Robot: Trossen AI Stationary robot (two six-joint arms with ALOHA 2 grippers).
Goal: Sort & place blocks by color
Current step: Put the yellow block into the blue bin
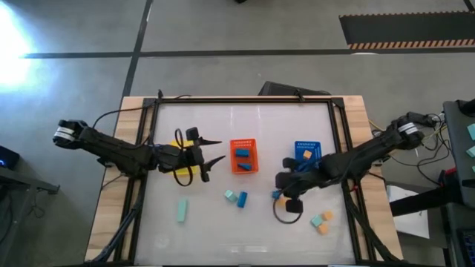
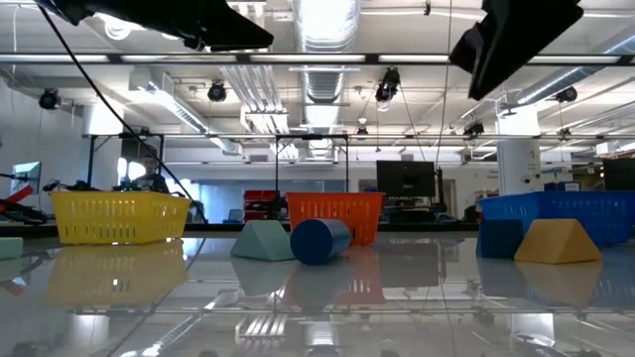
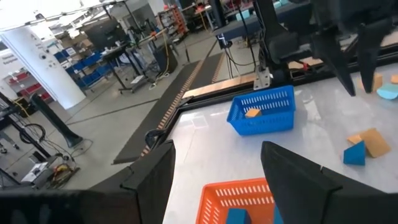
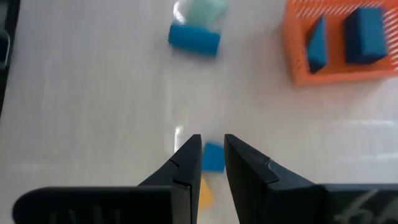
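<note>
Blocks part-sorted; most remain loose on the worktop

Blocks lie in two states. Sorted or at least binned: two blue blocks [image 1: 243, 159] sit in the orange basket [image 1: 253, 144], and one orange block [image 1: 306, 156] sits in the blue basket [image 1: 295, 145]. The yellow basket [image 1: 180, 173] shows no contents, though the left arm covers part of it. Colours do not match baskets, so the rule in use cannot be confirmed.

Loose on the worktop [image 1: 223, 222]: a pale teal bar [image 1: 182, 210] near the front left, its long axis running front to back; a teal block [image 1: 230, 195] touching a blue cylinder [image 1: 242, 199] at centre, the cylinder's axis running roughly front to back; a small blue block [image 4: 213, 156] just beyond the right end effector's tips; and a teal-and-orange group [image 1: 322, 221] at front right. Judgement: well under half done.

Left end effector [image 1: 212, 150] hovers between the yellow and orange baskets, fingers spread wide, empty. Right end effector [image 4: 211, 152] is closed on nothing, poised over the small blue block.
</note>
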